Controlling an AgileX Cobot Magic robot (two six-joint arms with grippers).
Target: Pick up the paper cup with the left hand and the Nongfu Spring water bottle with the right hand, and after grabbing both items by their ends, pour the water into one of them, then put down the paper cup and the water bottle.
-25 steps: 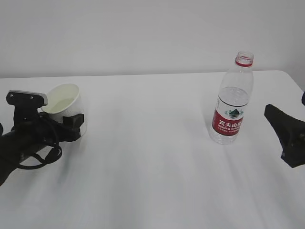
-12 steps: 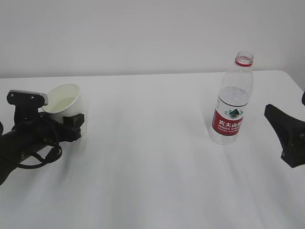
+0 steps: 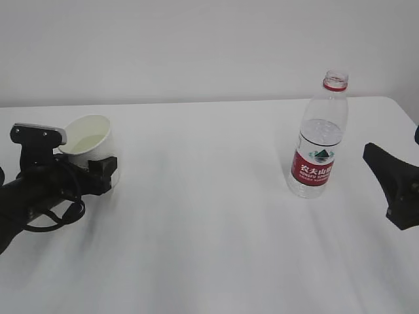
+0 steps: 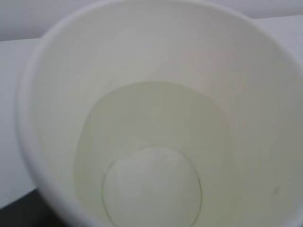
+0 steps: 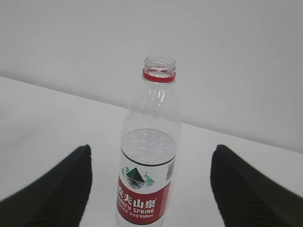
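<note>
— Where do we see the cup [image 3: 91, 147]?
— At the table's [image 3: 209, 229] left edge, tilted, between the left claw's [image 3: 85, 171] fingers; whether they pinch it, we cannot tell. Water [image 4: 151, 156] lies inside.
— And the bottle [image 3: 319, 140]?
— Upright on the right, uncapped. The right claw [image 5: 151, 189] stands apart from it, fingers spread wide, nothing between them.

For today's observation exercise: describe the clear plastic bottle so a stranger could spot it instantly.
Look to the right half of the white table. There a tall clear ribbed plastic bottle stands upright, alone. Its red neck ring, missing cap and red-and-white label distinguish it from the short white paper cup far left.
</note>
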